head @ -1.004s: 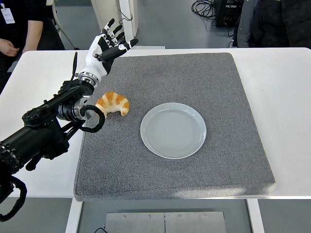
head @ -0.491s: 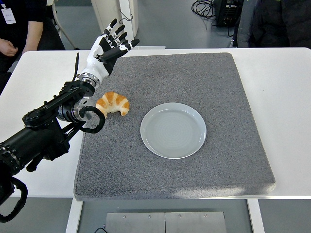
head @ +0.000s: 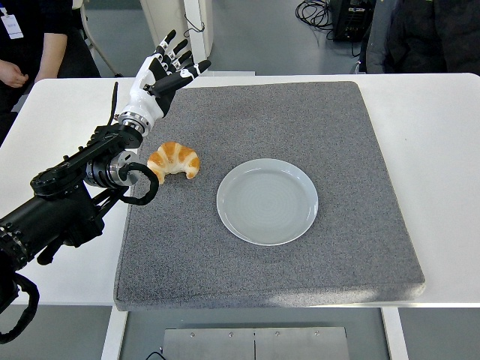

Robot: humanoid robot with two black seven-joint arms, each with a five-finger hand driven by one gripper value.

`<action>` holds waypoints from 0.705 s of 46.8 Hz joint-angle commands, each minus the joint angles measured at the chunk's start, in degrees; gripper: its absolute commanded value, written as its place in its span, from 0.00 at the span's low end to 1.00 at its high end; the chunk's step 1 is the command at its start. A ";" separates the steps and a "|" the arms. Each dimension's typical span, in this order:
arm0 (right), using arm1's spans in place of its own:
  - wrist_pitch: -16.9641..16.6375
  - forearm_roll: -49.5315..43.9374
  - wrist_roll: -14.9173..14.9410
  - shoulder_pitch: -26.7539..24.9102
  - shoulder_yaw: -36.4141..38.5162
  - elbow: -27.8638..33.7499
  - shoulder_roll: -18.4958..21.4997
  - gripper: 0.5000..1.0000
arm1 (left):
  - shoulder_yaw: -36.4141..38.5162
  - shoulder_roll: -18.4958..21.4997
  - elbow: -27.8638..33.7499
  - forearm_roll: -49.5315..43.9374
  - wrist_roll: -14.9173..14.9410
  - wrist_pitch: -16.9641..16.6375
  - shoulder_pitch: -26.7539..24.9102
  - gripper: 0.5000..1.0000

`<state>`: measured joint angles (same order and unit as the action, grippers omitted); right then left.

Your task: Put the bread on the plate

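Note:
A golden croissant [head: 175, 160] lies on the grey mat [head: 262, 262], left of a pale grey plate [head: 267, 200] that holds nothing. My left hand [head: 166, 69] is raised above the mat's far left corner, well beyond the croissant, with its white and black fingers [head: 171, 49] spread and nothing in them. The black left forearm [head: 75, 187] runs in from the lower left, passing just left of the croissant. The right arm does not show.
The mat covers the middle of the white table [head: 435, 150]. A person in dark clothes [head: 30, 37] stands at the top left beside the table, another dark-clad figure [head: 435, 34] at the top right. Cables and a black box [head: 349, 15] lie on the floor beyond.
The left hand and forearm have shifted slightly to the left; the fingers remain spread. Croissant and plate have not moved.

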<state>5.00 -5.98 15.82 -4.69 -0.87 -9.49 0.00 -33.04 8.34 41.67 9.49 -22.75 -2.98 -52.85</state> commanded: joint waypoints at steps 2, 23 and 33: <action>0.01 0.00 0.00 -0.05 0.16 0.00 0.00 1.00 | 0.25 1.59 3.06 -0.09 1.04 -1.76 -0.50 0.94; 0.01 0.00 0.00 0.39 0.34 0.09 0.00 1.00 | 8.51 17.85 20.91 -0.09 16.15 -7.12 -6.82 0.93; 0.01 0.00 0.00 0.39 0.25 0.09 0.00 1.00 | 15.89 24.88 25.30 0.00 21.60 -7.04 -12.62 0.93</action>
<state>5.00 -5.97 15.81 -4.30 -0.54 -9.41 0.00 -19.56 31.11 65.40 9.41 -2.30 -10.02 -63.68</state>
